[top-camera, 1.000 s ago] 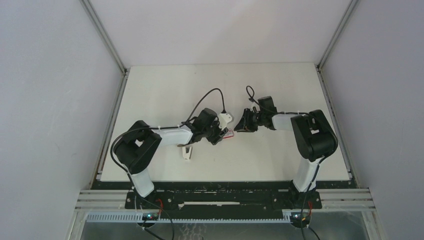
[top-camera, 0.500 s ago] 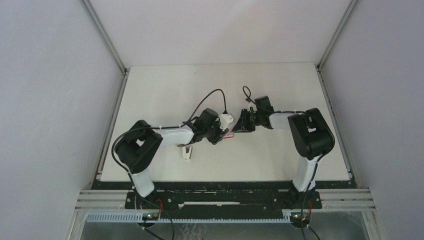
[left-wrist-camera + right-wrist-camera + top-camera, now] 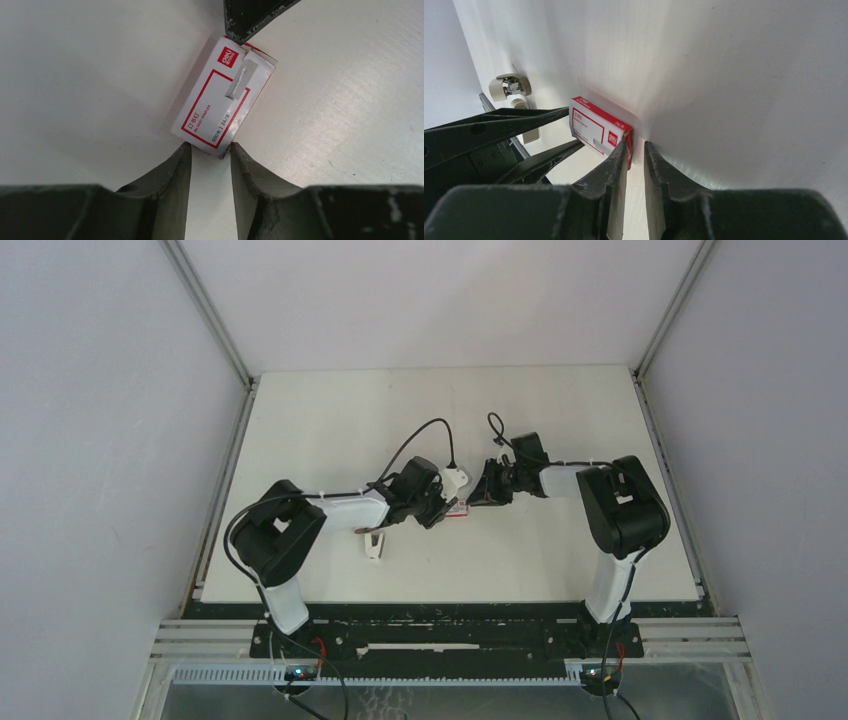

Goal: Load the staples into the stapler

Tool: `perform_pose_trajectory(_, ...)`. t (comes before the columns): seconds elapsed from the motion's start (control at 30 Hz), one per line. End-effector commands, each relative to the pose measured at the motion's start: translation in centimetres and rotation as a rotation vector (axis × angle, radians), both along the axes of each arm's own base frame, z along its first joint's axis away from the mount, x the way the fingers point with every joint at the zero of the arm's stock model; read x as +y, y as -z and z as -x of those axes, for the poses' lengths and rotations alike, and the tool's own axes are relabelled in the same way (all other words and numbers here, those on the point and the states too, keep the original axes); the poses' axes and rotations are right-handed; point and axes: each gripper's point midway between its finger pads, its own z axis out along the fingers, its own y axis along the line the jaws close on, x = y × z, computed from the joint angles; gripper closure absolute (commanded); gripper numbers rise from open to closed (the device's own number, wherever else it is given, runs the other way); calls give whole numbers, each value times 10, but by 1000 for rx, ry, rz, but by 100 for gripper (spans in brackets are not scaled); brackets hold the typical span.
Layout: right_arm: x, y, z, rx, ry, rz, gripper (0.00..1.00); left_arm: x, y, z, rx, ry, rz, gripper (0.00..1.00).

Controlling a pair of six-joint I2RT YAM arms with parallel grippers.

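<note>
White table (image 3: 75, 75) holds a box (image 3: 215, 107) printed "STAPLES", left gripper (image 3: 210, 150) and right gripper (image 3: 636, 147) both slightly parted.

Bright, diffuse light throughout, with soft shadows and a faint sheen on the table (image 3: 350, 100).

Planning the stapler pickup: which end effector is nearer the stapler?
Left. The left end effector sits just right of the stapler; the right end effector is farther right, past the left one.

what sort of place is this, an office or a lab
Probably a robot lab test cell: left arm and right arm bolted at a white table, blank wall panels in metal framing around it.
</note>
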Motion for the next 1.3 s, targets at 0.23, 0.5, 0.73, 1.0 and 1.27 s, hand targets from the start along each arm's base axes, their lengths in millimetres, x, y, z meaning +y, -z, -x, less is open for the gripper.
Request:
perform_pose_trajectory(0.23,-3,-13,-9,-38,29,-7,82,-10,-15,-14,-53,9,3,62)
perform_pose_trajectory(0.5,2,-11,-3,-22,-6,-19,83,-11,-14,-13,-52,14,0,62)
perform_pose_trajectory(0.73,8,-10,3,-7,-40,-30,84,-12,-14,-12,-51,21,-5,63)
perform_pose_trajectory(1.0,14,-11,4,4,-55,-59,84,-14,-14,-10,-50,27,-4,64)
perform_pose_trajectory(1.27,10,-12,3,-3,-56,-57,100,-11,-17,-11,-68,16,-10,54)
